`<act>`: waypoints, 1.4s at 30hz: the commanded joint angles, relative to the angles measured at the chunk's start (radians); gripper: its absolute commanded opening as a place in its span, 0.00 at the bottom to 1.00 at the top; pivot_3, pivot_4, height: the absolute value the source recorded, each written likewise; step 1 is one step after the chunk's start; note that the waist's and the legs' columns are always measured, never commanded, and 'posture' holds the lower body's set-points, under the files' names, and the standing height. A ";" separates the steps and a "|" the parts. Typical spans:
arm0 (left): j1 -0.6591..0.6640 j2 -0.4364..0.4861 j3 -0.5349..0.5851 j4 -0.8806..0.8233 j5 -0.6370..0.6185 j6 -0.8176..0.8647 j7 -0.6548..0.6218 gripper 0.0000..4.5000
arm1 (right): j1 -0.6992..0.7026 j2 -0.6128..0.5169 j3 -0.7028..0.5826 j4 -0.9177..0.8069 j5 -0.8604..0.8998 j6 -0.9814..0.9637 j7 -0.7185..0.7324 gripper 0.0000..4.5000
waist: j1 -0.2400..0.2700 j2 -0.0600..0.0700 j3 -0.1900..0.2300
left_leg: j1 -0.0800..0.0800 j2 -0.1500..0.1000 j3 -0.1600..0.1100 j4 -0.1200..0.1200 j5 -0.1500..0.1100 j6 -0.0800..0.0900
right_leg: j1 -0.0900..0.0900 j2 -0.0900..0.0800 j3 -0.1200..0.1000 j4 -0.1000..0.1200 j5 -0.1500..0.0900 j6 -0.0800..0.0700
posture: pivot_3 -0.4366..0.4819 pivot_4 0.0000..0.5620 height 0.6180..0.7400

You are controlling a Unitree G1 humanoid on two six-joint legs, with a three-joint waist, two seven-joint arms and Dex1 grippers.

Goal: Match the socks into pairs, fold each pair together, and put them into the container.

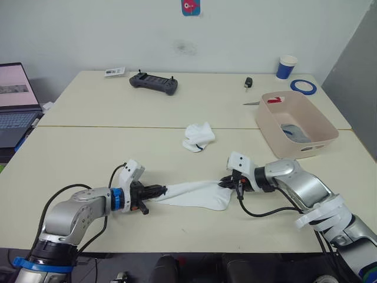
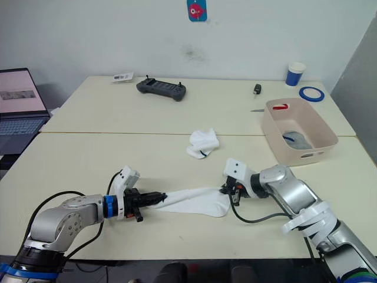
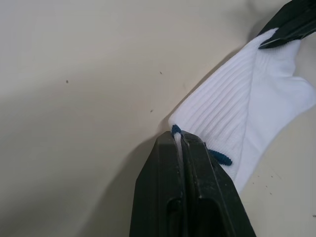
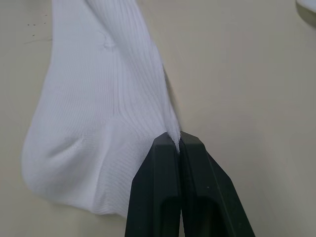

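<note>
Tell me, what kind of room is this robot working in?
Probably an office or lab: pale tables pushed together against a bare wall, an open laptop at one side, a handheld controller and a paper cup.

A white sock (image 1: 197, 194) lies stretched flat on the table between the two grippers. The left gripper (image 1: 160, 190) pinches its end with the dark-blue mark, fingers closed on the fabric; the right gripper (image 1: 226, 182) pinches the opposite edge, also closed on it. The heel bulges toward the robot, just beside the right gripper. A second white sock (image 1: 198, 137) sits crumpled farther out, beyond both grippers. The pale pink container (image 1: 313, 119) stands well beyond the right gripper, to its right, with a grey sock (image 1: 296, 132) lying inside.
</note>
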 commanded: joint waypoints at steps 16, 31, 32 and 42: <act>0.472 0.256 0.261 -0.535 -0.336 0.171 -0.254 0.00 | 0.250 -0.310 -0.225 -0.603 0.355 0.241 0.216 0.01 | 0.001 0.000 0.000 | 0.002 0.001 -0.002 -0.001 0.000 0.000 | 0.002 -0.004 0.000 -0.001 -0.004 -0.004 | 0.48 0.27 1.00; 0.346 0.115 0.180 -0.365 -0.303 0.205 -0.015 0.00 | 0.159 -0.244 -0.089 -0.395 0.254 0.248 0.077 0.01 | 0.001 -0.001 0.000 | 0.000 -0.002 0.001 0.000 0.000 0.000 | -0.001 -0.004 -0.001 -0.001 -0.005 -0.007 | 0.48 0.27 1.00; 0.313 0.100 0.176 -0.338 -0.298 0.211 0.009 0.00 | 0.136 -0.229 -0.070 -0.363 0.223 0.230 0.070 0.01 | 0.001 -0.001 0.000 | -0.001 -0.001 0.001 -0.001 0.000 0.000 | -0.001 -0.003 0.000 -0.001 -0.003 -0.002 | 0.48 0.27 1.00; 0.143 0.000 0.094 -0.167 -0.119 0.122 0.129 0.00 | 0.030 -0.116 0.019 -0.155 0.000 0.042 0.023 0.01 | 0.001 -0.001 0.000 | -0.001 0.000 0.001 -0.002 0.000 0.000 | -0.003 -0.001 0.000 -0.001 -0.003 -0.001 | 0.48 0.27 1.00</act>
